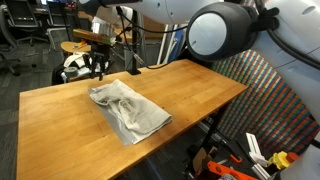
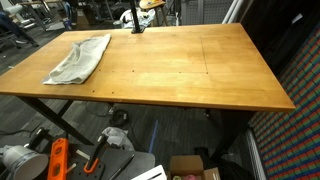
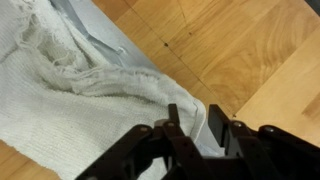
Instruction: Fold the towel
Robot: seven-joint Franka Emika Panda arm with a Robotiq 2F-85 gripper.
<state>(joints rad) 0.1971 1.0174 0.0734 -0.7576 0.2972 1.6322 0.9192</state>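
The towel is a light grey, wrinkled cloth lying partly folded near one long edge of the wooden table; in an exterior view the towel sits at the table's far left corner. In the wrist view the towel fills the left half, with a frayed hem running across it. My gripper hangs above the towel's far end. Its two black fingers stand a little apart, with a fold of cloth below them and a gap beside one finger. The white arm comes in from the upper right.
Bare wood makes up most of the tabletop. A black stand rises at the far table edge. Chairs and clutter lie beyond the table. Orange tools are on a dark grey worktop beside the table, and boxes are on the floor below.
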